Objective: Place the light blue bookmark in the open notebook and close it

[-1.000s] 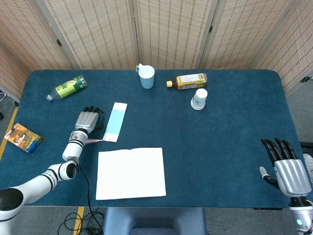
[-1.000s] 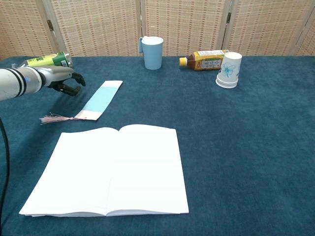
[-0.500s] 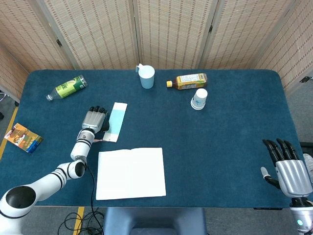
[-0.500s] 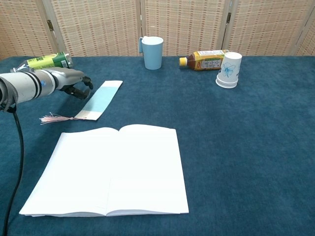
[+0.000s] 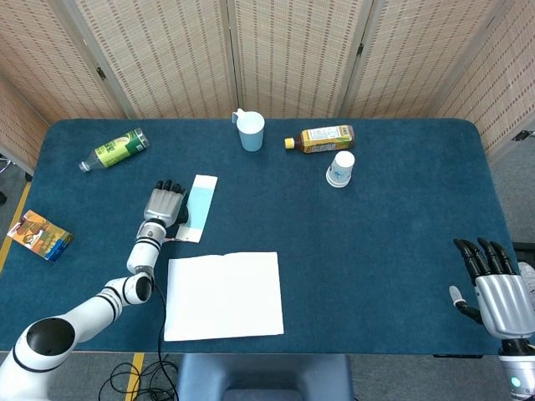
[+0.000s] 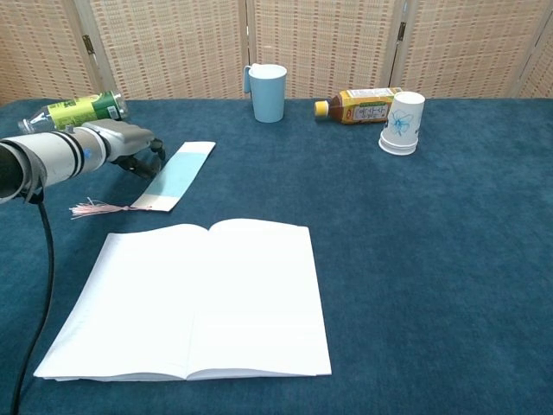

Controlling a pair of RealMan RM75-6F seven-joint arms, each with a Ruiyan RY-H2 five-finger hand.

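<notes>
Nearest to me, the open white notebook (image 6: 194, 298) lies flat on the dark blue carpeted tabletop (image 5: 376, 234), both blank pages facing up, its spine running away from me. My right hand (image 5: 493, 288) hovers at the near right edge of the tabletop, well apart from everything, holding nothing, its dark fingers (image 5: 478, 257) spread and pointing away from me.

Just beyond the notebook's far left corner lies the light blue bookmark (image 6: 177, 175): a long, narrow strip, pale blue along the middle with a white band at each end, lying flat and slightly aslant. A thin pinkish tassel (image 6: 97, 207) trails from its near end to the left across the cloth. My left hand (image 5: 165, 204) is right beside the bookmark's left long edge, palm down, fingers curled in a little; I cannot tell whether the fingertips touch the strip, and nothing is pinched between them.

Farther back, a green-labelled plastic bottle (image 5: 115, 149) lies on its side at the left. Near the left edge, a small colourful packet (image 5: 40, 236) lies on the tabletop. At the far side stand a light blue mug (image 6: 268, 92), an amber drink bottle lying on its side (image 6: 361, 105), and an upturned white paper cup with a blue print (image 6: 403, 122).
</notes>
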